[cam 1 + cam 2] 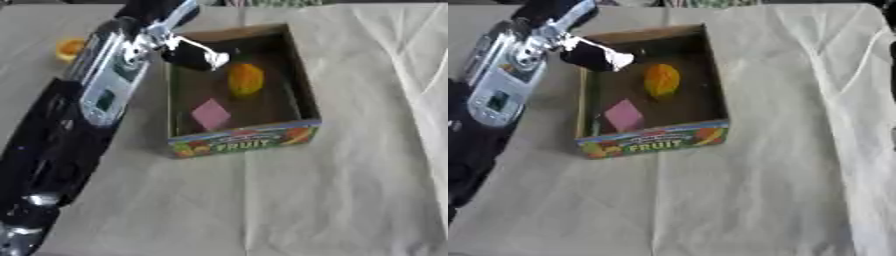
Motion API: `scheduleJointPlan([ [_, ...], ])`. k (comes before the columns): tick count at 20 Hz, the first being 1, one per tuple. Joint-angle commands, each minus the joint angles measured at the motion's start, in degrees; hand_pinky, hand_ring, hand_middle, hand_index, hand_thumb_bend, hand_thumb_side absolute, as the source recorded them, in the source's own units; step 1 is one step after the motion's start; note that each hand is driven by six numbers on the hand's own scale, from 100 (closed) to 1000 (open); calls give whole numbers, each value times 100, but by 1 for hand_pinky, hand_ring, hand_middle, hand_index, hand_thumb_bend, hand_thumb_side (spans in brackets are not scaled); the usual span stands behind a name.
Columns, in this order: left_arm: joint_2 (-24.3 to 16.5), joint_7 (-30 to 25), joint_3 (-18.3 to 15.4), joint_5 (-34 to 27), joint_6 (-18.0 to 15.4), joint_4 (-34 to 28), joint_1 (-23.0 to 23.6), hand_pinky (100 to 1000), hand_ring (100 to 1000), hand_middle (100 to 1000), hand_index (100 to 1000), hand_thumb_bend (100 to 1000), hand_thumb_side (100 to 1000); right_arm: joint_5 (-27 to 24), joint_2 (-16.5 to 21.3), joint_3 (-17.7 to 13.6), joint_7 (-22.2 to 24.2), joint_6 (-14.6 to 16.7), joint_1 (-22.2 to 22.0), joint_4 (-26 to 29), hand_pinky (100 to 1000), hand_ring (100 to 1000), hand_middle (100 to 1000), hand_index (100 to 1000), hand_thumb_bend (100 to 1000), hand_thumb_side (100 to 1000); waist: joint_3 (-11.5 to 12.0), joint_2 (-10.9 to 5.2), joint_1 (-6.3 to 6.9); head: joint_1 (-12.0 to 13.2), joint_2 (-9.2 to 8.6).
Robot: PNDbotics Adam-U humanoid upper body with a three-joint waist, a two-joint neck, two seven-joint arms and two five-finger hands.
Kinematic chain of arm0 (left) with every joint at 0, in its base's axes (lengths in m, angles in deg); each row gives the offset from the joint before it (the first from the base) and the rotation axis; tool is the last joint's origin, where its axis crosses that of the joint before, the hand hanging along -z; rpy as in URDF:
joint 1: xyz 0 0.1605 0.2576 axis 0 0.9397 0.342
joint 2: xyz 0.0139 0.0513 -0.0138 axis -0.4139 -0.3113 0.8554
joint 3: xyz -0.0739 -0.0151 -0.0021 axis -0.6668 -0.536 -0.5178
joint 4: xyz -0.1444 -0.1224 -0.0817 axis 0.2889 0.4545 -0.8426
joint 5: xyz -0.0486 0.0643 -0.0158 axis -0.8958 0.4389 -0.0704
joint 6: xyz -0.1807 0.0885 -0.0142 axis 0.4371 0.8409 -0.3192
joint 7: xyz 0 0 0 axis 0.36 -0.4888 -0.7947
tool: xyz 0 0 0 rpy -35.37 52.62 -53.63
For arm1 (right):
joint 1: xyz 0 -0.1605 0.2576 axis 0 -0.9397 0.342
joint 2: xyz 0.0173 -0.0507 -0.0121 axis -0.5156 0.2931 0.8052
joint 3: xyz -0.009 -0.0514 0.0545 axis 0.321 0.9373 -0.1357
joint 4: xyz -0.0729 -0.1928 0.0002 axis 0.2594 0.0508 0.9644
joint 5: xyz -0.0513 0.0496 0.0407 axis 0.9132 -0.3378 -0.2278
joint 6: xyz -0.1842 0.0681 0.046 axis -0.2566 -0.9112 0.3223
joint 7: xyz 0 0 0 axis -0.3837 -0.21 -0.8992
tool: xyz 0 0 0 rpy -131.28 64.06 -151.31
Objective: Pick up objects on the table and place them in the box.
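Surface: pale cloth (289, 200) is spread over the table, creased toward the right side.
Box: an open cardboard box (302, 85) with "FRUIT" printed on its near wall is set at mid-table.
Box contents: an orange fruit-like object (246, 79) is seen inside toward the far side, and a pink block (211, 114) lies on the floor nearer the front wall; the two are apart.
Left hand: the left hand (194, 54) is reached in from the left over the box's far-left corner, above the rim. Its fingers are spread, and nothing can be made out in it.
Right hand: only a dark bit of it shows, at the right edge of the right eye view.
Remaining object: a small orange-yellow object (69, 48) is left on the cloth, well apart from the box on its left, partly hidden behind the arm.
Step in hand: a placing step is judged to be at or near its end, since the hand is over the box and the fruit lies just beside it.
Next move: the hand would need to be lifted clear of the rim, swung left to the remaining object, and brought down over it for a grasp.
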Motion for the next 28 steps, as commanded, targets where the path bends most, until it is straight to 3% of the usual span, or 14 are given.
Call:
scheduleJointPlan([
  [1, -874, 51, -418, -89, 281, -238, 46, 884, 880, 830, 923, 466, 279, 50, 159, -120, -64, 15, -12, 117, 820, 738, 737, 744, 100, 762, 15, -82, 7, -88, -11],
  [5, -1647, -11, -767, -223, 434, -20, 289, 892, 892, 839, 924, 498, 275, 94, 171, -140, -107, 18, -46, 117, 820, 738, 737, 744, 100, 765, 25, -36, 17, -105, -48],
  [10, -2211, -366, -776, -624, 295, 569, 456, 888, 885, 839, 924, 563, 246, 120, 173, -132, -129, 18, -46, 117, 820, 737, 737, 743, 100, 770, 26, 32, -6, -67, -93],
  [21, -1969, -600, -666, -550, -36, 2053, 154, 889, 893, 858, 922, 616, 227, 132, 150, -106, -141, -3, 8, 117, 820, 735, 736, 742, 100, 775, -136, 167, -90, 71, -295],
  [28, -1883, -658, -819, -152, -62, 2773, -38, 889, 894, 857, 928, 628, 100, 128, 133, -90, -166, -23, 28, 117, 819, 732, 733, 739, 100, 777, -194, 245, -62, 116, -422],
])
